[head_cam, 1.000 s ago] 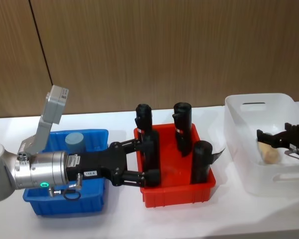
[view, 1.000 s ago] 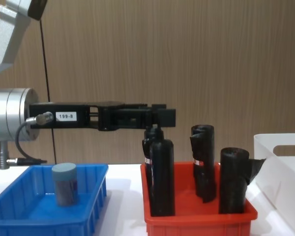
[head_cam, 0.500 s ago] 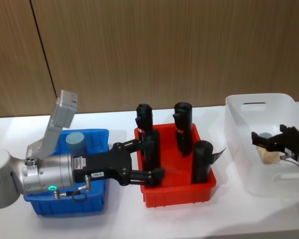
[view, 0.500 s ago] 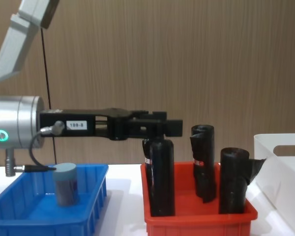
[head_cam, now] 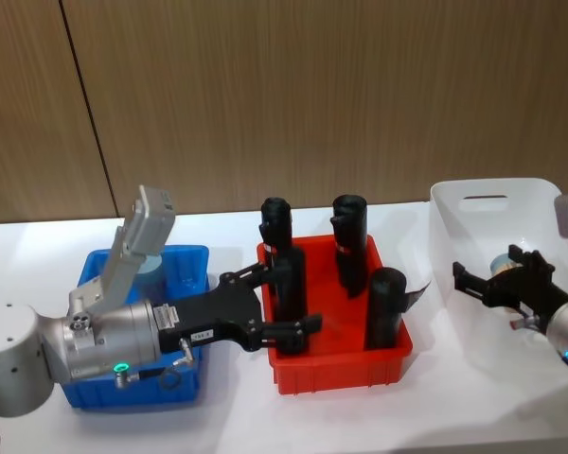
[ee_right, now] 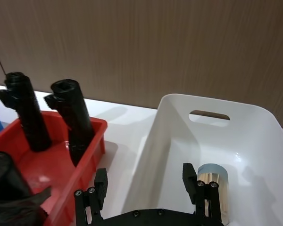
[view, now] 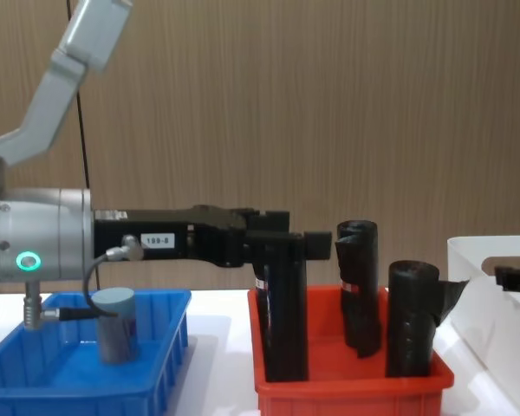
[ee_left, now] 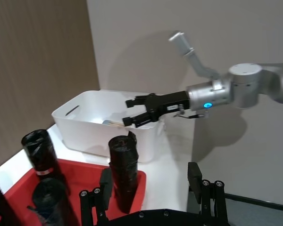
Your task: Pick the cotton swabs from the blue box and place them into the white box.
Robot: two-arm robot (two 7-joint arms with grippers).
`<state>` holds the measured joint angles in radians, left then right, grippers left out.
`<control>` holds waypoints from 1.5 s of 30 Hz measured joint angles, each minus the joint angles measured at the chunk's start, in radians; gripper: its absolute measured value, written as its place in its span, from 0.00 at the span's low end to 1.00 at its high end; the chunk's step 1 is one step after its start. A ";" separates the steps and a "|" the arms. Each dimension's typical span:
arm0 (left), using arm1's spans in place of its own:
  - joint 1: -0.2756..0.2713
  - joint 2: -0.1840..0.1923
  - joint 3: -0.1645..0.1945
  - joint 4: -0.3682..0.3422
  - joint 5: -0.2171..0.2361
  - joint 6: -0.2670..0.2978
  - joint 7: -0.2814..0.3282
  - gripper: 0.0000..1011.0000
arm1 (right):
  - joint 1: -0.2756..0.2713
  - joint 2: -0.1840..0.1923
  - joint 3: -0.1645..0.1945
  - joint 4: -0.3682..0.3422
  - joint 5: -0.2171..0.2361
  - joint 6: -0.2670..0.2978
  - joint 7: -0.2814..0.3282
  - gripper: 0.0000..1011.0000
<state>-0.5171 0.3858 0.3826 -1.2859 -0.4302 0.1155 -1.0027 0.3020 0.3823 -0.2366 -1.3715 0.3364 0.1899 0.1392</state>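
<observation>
At 9 o'clock of a red shallow plastic bin (head_cam: pixel 336 371), bright blue ribbed plastic box (head_cam: pixel 133 394): one clear grey-lidded cotton-swab tub (view: pixel 116 326), upright. Left gripper (view: pixel 310 246), fingers spread, reaches over the red bin among four upright black rolls (head_cam: pixel 383 307). At 3 o'clock, translucent white plastic box (head_cam: pixel 445 225): second swab tub (ee_right: pixel 218 181) inside, with the right gripper (head_cam: pixel 488 266) above it, fingers apart.

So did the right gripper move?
Yes. The right gripper has slid to the robot's left, from over the middle of the white box toward its left wall, nearer the red bin.
</observation>
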 joint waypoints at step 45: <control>0.166 -0.002 0.043 -0.202 0.137 -0.061 0.588 0.99 | -0.317 -0.045 0.011 -0.395 -0.050 -0.156 -0.074 0.99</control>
<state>-0.3509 0.3837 0.4257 -1.4884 -0.2933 0.0542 -0.4147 -0.0147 0.3371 -0.2257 -1.7666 0.2868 0.0339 0.0656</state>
